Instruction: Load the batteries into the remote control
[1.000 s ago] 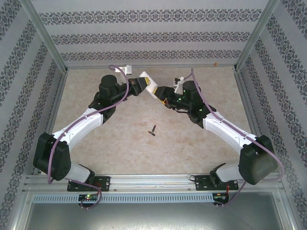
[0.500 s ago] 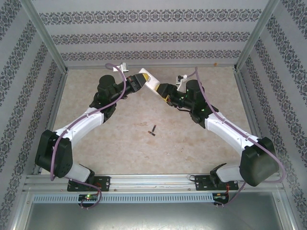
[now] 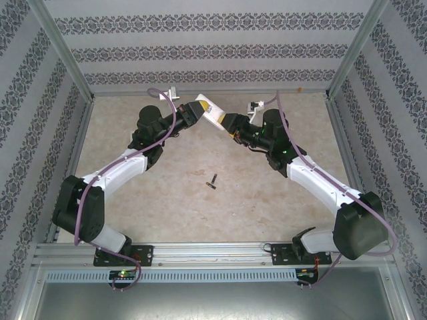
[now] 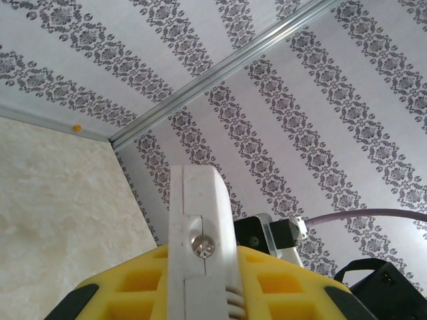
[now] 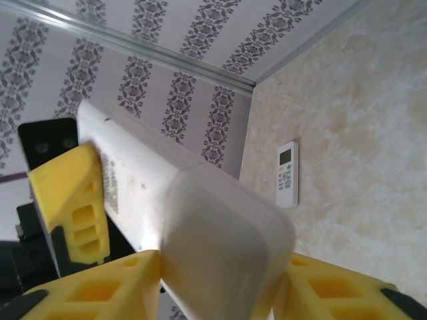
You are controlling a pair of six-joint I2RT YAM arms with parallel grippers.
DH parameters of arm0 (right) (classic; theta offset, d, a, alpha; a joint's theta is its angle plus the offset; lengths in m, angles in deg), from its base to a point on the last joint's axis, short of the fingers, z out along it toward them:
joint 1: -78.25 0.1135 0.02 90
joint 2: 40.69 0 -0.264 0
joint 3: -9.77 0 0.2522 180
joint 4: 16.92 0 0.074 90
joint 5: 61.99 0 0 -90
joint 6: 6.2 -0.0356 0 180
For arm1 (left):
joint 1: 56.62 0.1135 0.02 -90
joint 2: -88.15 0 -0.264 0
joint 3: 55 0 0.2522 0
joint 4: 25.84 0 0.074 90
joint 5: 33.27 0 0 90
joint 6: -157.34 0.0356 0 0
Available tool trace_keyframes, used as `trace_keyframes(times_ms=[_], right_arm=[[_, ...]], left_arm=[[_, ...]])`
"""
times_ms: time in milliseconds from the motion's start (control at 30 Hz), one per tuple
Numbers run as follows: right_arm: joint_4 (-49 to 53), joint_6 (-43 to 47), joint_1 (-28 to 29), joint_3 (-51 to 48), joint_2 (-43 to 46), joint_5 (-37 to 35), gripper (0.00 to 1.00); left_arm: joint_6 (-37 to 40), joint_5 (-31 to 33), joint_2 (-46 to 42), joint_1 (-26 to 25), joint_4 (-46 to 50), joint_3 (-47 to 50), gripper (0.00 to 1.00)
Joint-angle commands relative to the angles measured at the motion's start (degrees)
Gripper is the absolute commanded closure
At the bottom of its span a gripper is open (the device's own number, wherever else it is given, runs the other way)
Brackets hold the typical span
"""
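from above, the left gripper (image 3: 198, 111) holds a white remote control (image 3: 212, 116) up off the table (image 3: 153, 200), clamped tight on one end of it, and the right gripper (image 3: 230, 125) meets the remote control's other end. the top view also gives the batteries (image 3: 212, 181): a small dark clump on the table, well apart from the remote control on its near side, seemingly two pieces touching, though too small to be sure. the left wrist view has the remote control edge-on between that gripper's yellow fingers (image 4: 280, 290). the right wrist view shows the right fingers (image 5: 100, 293) set against either side of the remote control's rounded end. past the remote control it shows a second remote (image 5: 287, 175), white with a small display, flat on the table by the wall (image 5: 200, 127). count: two remotes, two grippers.
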Motion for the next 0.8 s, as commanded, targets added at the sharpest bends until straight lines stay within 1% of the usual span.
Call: trace_keyframes(times_ms=[0, 100, 233, 333, 400, 433, 467, 600, 633, 667, 733, 767], right_arm=[[-0.40, 0.86, -0.94, -1.00, 0.15, -1.07, 0.63], [-0.43, 1.23, -1.49, -2.30, 0.90, -1.07, 0.71], [-0.45, 1.31, -1.77, -3.15, 1.61, -0.75, 0.73], [-0.54, 1.49, -1.85, -3.15, 1.54, 0.01, 0.72], [-0.54, 1.58, -2.05, -3.28, 1.66, 0.24, 0.67], [-0.66, 1.71, -2.02, -3.29, 1.64, 0.48, 0.66], [-0.86, 1.86, -2.05, -3.23, 1.65, 0.75, 0.67], [-1.47, 2.11, -2.10, -2.75, 1.61, 1.81, 0.80], [-1.41, 2.22, -2.13, -2.71, 1.73, 1.78, 0.80], [-1.26, 2.30, -2.19, -2.71, 1.88, 1.74, 0.80], [-1.02, 2.39, -2.70, -3.11, 2.21, 1.53, 0.72], [-0.98, 2.20, -3.03, -3.50, 2.50, 1.46, 0.71]], left_arm=[[-3.54, -5.69, -1.35, -0.31, -8.25, -0.81, 0.99], [-3.37, -5.43, -2.22, 0.11, -7.46, -0.91, 0.99], [-3.79, -5.24, -2.68, 0.46, -7.48, -0.98, 0.99], [-4.80, -5.24, -2.67, 0.65, -8.79, -0.98, 0.99], [-5.04, -5.07, -2.62, 0.74, -9.21, -0.96, 0.99], [-5.18, -4.98, -2.69, 0.77, -9.17, -0.93, 1.00], [-5.25, -5.03, -2.68, 0.69, -9.30, -1.04, 1.00], [-5.13, -5.00, -2.83, 0.76, -9.09, -1.11, 1.00], [-4.91, -4.93, -2.90, 0.84, -8.93, -1.14, 0.99], [-4.67, -4.82, -3.04, 0.89, -8.55, -1.20, 0.99], [-4.27, -4.48, -3.53, 1.21, -7.95, -1.18, 1.00], [-4.16, -4.18, -3.79, 1.41, -7.79, -1.08, 0.99]])
